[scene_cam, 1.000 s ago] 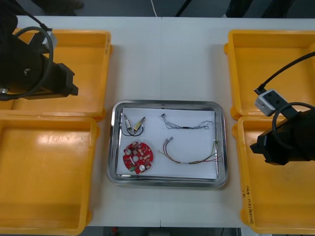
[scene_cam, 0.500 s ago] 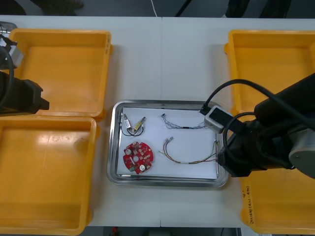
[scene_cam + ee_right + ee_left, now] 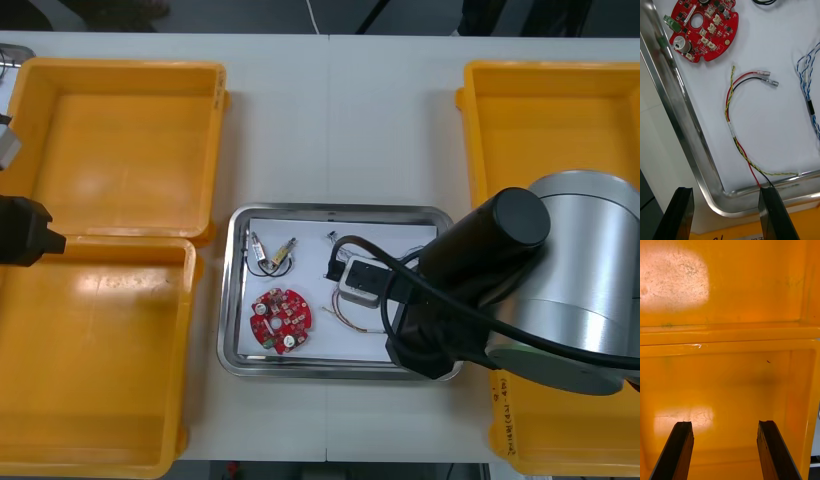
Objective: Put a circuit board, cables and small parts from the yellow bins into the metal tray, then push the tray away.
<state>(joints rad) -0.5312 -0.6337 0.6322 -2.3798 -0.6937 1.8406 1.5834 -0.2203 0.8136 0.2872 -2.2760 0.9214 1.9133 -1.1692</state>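
— Which pincer is at the tray?

— My right pincer [image 3: 726,193], spread wide and holding nothing. It hangs over a rounded corner of the metal tray [image 3: 681,123], and the rim bends round between my two fingers.

— Where is that corner in the front view?

— At the tray's lower right, near the middle of the frame, under my right arm. From there the tray runs off toward the upper left. The red and yellow cable [image 3: 732,112] lies closest to me, with the twisted blue and white cable [image 3: 810,93] beside it. The round red circuit board [image 3: 702,30] is further along the rim, and the black cable [image 3: 270,268] and small metal parts [image 3: 272,248] are beyond that.

— So it's loaded?

— I'd say so; the push is what's left. The tray's long side runs left to right across the frame, with bare counter [image 3: 340,110] above it. I'm at one end, so I judge a shove here could swing it.

— The other arm?

— My left pincer [image 3: 724,425], also wide and empty, sits over the yellow bins [image 3: 120,130] at the left edge, well apart.
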